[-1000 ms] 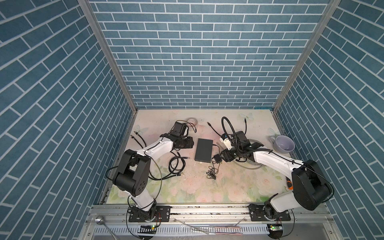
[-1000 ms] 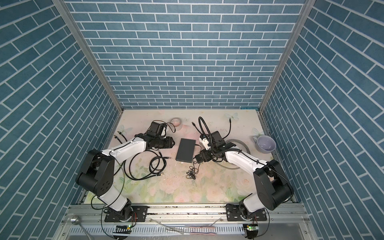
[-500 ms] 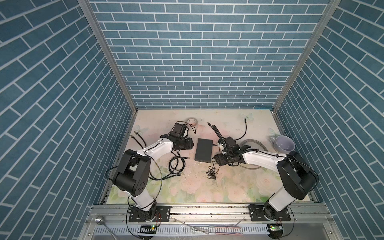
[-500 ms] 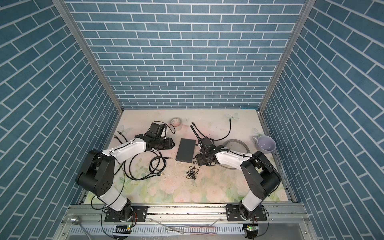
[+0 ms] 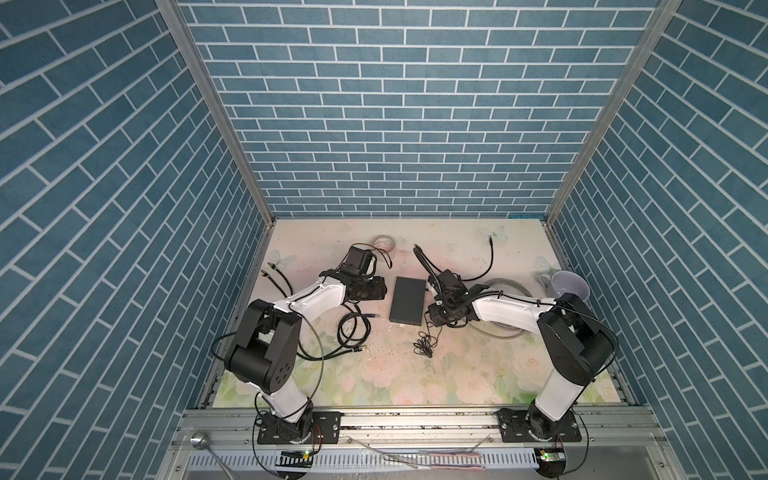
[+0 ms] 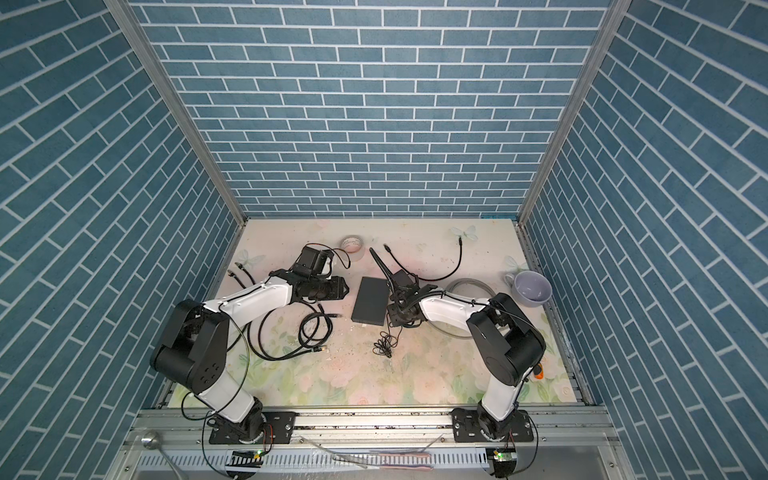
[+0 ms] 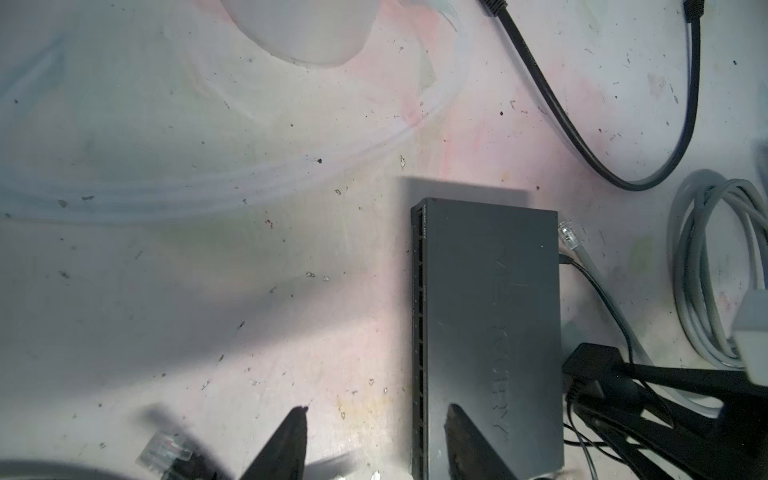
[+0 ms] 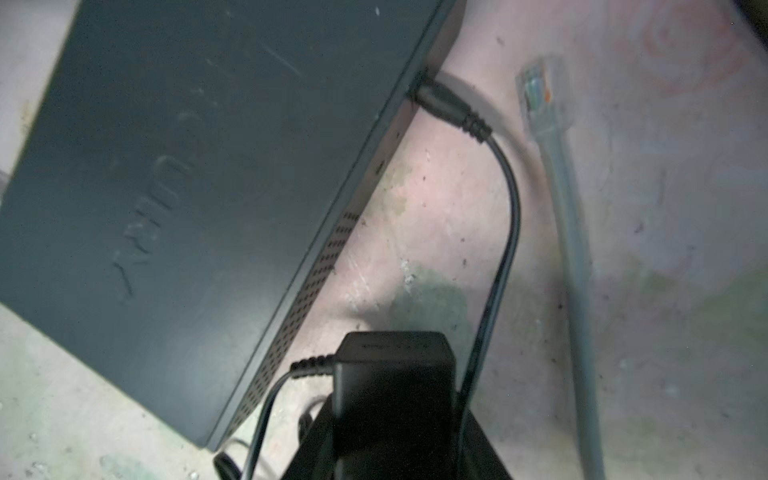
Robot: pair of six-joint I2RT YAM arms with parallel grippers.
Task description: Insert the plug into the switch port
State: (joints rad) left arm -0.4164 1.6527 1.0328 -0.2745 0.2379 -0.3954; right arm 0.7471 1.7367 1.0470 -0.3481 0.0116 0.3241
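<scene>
Spread, the left fingers hang at the 9 o'clock edge of the flat matte-black rectangular switch on the pale floral bench. At its 4 o'clock the right fingers pinch a small black cube-shaped power adapter; the black barrel plug sits in the switch's 3 o'clock side.
</scene>
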